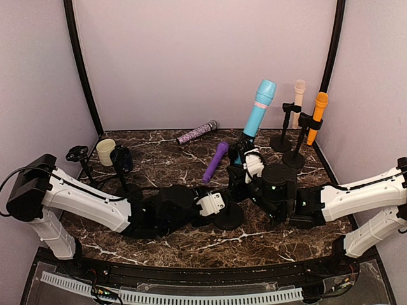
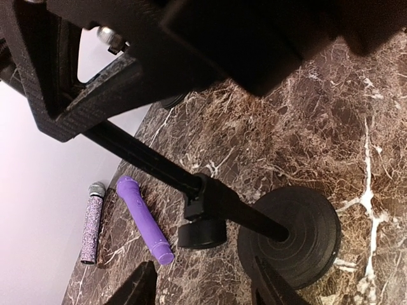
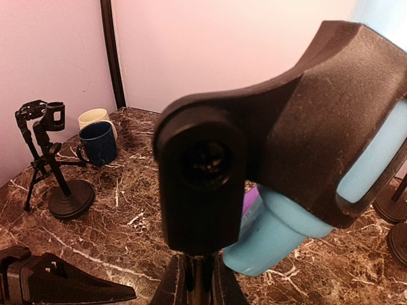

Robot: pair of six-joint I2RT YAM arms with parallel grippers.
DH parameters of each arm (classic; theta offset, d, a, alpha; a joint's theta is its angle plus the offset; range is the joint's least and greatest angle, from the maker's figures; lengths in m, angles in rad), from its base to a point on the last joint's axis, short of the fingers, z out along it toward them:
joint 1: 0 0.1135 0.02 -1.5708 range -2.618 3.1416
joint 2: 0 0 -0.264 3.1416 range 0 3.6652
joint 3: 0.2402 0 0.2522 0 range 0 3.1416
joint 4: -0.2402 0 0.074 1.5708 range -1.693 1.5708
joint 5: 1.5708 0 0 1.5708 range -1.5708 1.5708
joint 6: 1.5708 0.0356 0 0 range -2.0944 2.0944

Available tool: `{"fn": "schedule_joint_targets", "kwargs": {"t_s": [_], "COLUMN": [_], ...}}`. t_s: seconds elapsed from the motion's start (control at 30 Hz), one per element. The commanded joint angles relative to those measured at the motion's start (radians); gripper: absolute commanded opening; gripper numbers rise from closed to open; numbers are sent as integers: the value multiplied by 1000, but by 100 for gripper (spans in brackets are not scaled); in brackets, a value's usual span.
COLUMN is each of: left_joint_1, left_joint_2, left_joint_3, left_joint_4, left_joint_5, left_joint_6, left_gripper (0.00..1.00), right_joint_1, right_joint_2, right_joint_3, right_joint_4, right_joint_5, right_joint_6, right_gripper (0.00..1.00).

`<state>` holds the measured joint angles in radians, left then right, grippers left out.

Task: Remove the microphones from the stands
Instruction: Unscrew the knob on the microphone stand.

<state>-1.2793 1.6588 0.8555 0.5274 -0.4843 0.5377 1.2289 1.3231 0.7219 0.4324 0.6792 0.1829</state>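
Currently you are at the bracing step: the mic (image 1: 259, 111) is not yet out of the stand (image 2: 210, 203). Nearest you, the left gripper (image 2: 202, 279) hovers low beside the base (image 2: 299, 238), a flat black disc with concentric ridges, set on veined brown marble (image 2: 331, 114). Its jaws stand apart with nothing between them. The right gripper (image 3: 194, 287) is clamped on the thin black post (image 2: 137, 152) just under the clip (image 3: 254, 140), a matt moulded cradle with a pivot screw.

The mic is a smooth pale-blue cylinder with a pink band. It sits tilted in that clip, head up.

Next, brace the post and bring the free gripper up to the mic body. Expect to draw it out along its axis, since the clip appears to wrap it snugly.

Farther back, a purple mic (image 1: 216, 162) and a glittery mic (image 1: 197, 132) lie flat. An orange mic (image 1: 318, 114) and a peach mic (image 1: 299, 94) stand clipped at the rear right.
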Motion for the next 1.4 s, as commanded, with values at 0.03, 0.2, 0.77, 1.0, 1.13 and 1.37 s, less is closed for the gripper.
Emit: {"fn": "schedule_joint_targets", "kwargs": {"t_s": [0.03,0.2,0.77,1.0,1.13,1.37], "left_joint_1": [-5,7,26,29,32,54], "left_joint_2": [32,52,-32,-67,-42,3], "left_joint_3": [56,91,-59,-127,-97,-40], "left_joint_4": [30,-3,99,143,158,211], "left_joint_5": [65,134,97,72,60,84], "left_joint_6": [69,61,-24,30,72,119], "left_gripper": [56,56,53,53,51,47], "right_joint_1": [27,27,15,-4,-5,-6], "right_joint_2": [-10,-11,-73,-93,-93,-89], "right_joint_3": [53,50,15,16,13,12], "right_joint_4": [123,124,102,80,84,92], "right_joint_5": [-61,-62,-12,-13,-25,-55], "right_joint_6": [12,26,67,88,99,112], "right_gripper": [0,0,0,0,0,0]}}
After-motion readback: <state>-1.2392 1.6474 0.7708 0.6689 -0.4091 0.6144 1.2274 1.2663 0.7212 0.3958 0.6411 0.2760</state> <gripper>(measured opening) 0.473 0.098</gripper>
